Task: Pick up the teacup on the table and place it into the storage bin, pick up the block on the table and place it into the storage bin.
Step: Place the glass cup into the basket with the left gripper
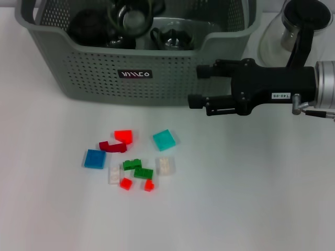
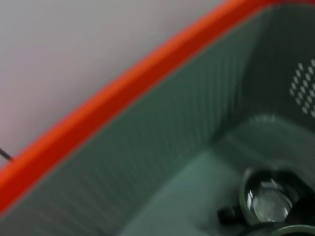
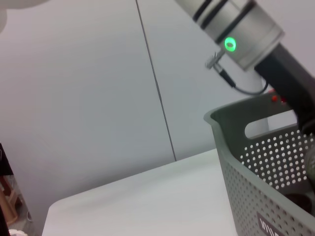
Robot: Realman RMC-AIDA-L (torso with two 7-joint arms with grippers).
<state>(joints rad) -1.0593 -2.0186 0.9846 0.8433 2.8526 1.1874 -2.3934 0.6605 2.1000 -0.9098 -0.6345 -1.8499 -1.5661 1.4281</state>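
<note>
The large grey-green perforated plastic storage bin (image 1: 104, 73) stands at the 12 o'clock side of the white bench (image 1: 251, 198), its dipped front rim and small black label with white lettering (image 1: 135, 74) facing the robot. Inside it lie dark glassy vessels, among them a rounded glass piece toward 3 o'clock; the left hand holds a clear glass teacup (image 1: 135, 18) over the bin.

The right hand (image 1: 192, 86), black with a silver wrist, reaches in from 3 o'clock and hangs just in front of the bin's front wall, near its right corner. Its two fingers (image 1: 201, 71) point toward 9 o'clock and stand apart with nothing between them. The right wrist view shows the bin's corner and handle slot (image 3: 266, 129) with another arm's silver cuff and green light (image 3: 230, 44) above it.

The left hand does not show in the head view, and whether it is open or closed I cannot tell; its wrist view looks down into the bin past an orange-lit rim (image 2: 123, 93) to a glass vessel on the floor (image 2: 268, 199).

Toward 6 o'clock from the bin, a loose cluster of small plastic blocks lies on the bench: a bright red block (image 1: 124, 136), a dark red angled block (image 1: 112, 147), a blue square block (image 1: 95, 159), a teal square block (image 1: 164, 139), two green studded blocks (image 1: 138, 168), two clear pale blocks (image 1: 165, 166) and two small red blocks (image 1: 125, 183)

A clear glass jug with a dark handle (image 1: 293, 31) stands at 2 o'clock beside the bin
</note>
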